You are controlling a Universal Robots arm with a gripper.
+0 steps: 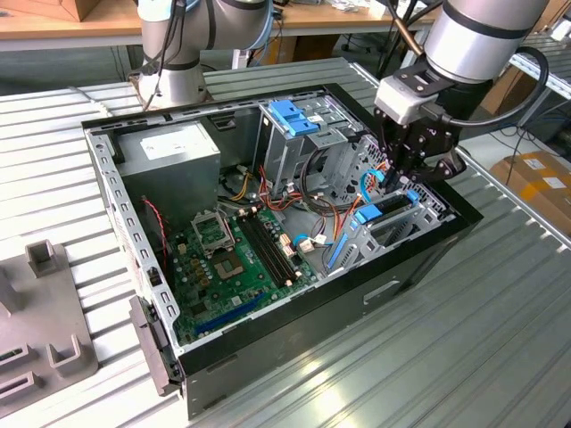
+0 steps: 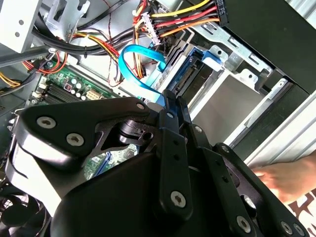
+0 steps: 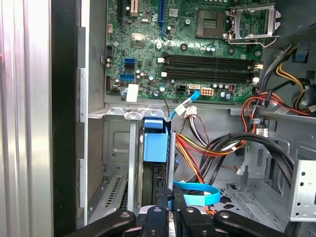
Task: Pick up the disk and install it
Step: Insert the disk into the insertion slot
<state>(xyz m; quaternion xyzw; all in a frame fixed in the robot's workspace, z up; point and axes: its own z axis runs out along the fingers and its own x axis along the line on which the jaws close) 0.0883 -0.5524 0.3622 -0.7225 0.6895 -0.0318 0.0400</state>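
The disk (image 3: 154,170) stands on edge in the drive bay at the case's front corner. Its blue end tab (image 3: 155,143) points away from me, and in the second wrist view its blue-railed body (image 2: 186,74) runs up to that tab (image 2: 211,55). My gripper (image 3: 171,217) sits right at the disk's near end with its two black fingers (image 2: 173,128) drawn close together on a sliver of blue rail. In the exterior view the gripper (image 1: 409,183) hangs over the bay on that view's right, just above the disk's blue tab (image 1: 368,214).
A thin blue flat cable (image 3: 200,193) loops beside the fingers, among red, yellow and black wire bundles (image 3: 207,143). The motherboard (image 1: 236,259), a power supply (image 1: 169,152) and a blue-topped metal cage (image 1: 294,116) fill the open case. A person's hand (image 2: 286,177) rests outside the case wall.
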